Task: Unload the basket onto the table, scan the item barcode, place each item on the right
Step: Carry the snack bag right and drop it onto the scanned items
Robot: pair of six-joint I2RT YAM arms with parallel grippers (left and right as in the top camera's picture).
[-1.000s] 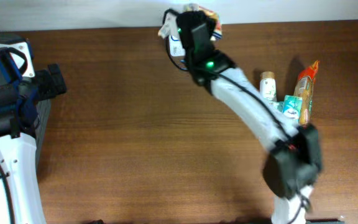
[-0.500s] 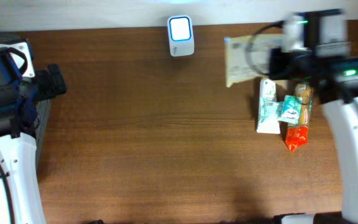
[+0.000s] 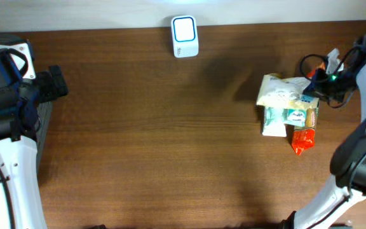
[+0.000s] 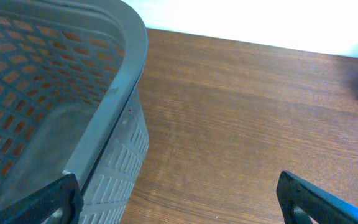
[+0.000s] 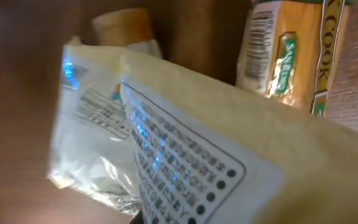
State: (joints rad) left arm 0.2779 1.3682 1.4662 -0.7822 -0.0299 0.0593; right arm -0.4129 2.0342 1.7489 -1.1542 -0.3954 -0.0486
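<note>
Surface of brown wood (image 3: 138,140) fills the overhead view, with a wide bare stretch between the two sets of fingers. Next in size, a grey mesh basket (image 4: 48,106) sits just beside the left fingers (image 4: 58,200), which stand fully spread with nothing between them. Well across from them, the right fingers (image 3: 319,81) are closed on the right-hand edge of a pale packet (image 3: 281,94), the item already taken to the scanner. It hangs out to their left, above a small heap of other goods.

The packet looks light, soft and crinkly. Held by one pinched edge it will likely flop, so its printed label may curl away from a reader. A hold near a sealed seam, clear of the print, seems wisest.

The scanner (image 3: 185,37) stands far to the left of the right fingers, against the back edge of the surface, and the way to it looks unobstructed.

Under the packet lie a white-and-green tube (image 3: 272,122), a biscuit pack (image 5: 294,53) and an orange pouch (image 3: 302,141). They are close enough to be snagged by a low sweep.
</note>
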